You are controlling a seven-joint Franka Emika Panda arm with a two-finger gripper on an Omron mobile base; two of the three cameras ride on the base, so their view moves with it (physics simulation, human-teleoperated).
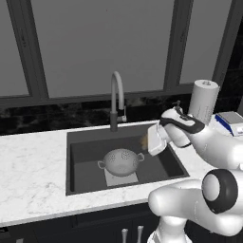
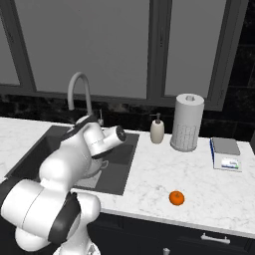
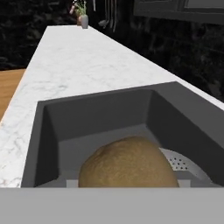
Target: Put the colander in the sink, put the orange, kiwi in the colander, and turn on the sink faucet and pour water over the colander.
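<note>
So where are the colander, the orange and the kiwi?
colander (image 1: 122, 160): left base view, inside of the bowl.
orange (image 2: 176, 197): right base view, middle of the fruit.
kiwi (image 3: 127, 164): hand view, its brown skin.

White marble counter (image 2: 164, 174) carries orange (image 2: 176, 197), paper towel roll (image 2: 187, 122), scale (image 2: 226, 153).

White marble counter (image 1: 33, 161) runs in front of me, dark cabinet fronts (image 2: 164, 236) below with pale handles (image 2: 215, 238). Behind it a black glossy backsplash (image 1: 57, 116) and big windows (image 1: 95, 42) with dark grey frames, panes flat grey, no view outside. Paper towel roll (image 2: 188, 122) stands upright on the counter near the wall, white soap dispenser (image 2: 157, 129) just beside it. Small scale (image 2: 226, 153) with blue trim further along. From my hand view the counter stretches far, a small vase with plant (image 3: 83, 17) at its end, hanging utensils (image 3: 107, 15) on the dark wall, wooden surface (image 3: 9, 89) off to one side. Light is even, dim.
</note>
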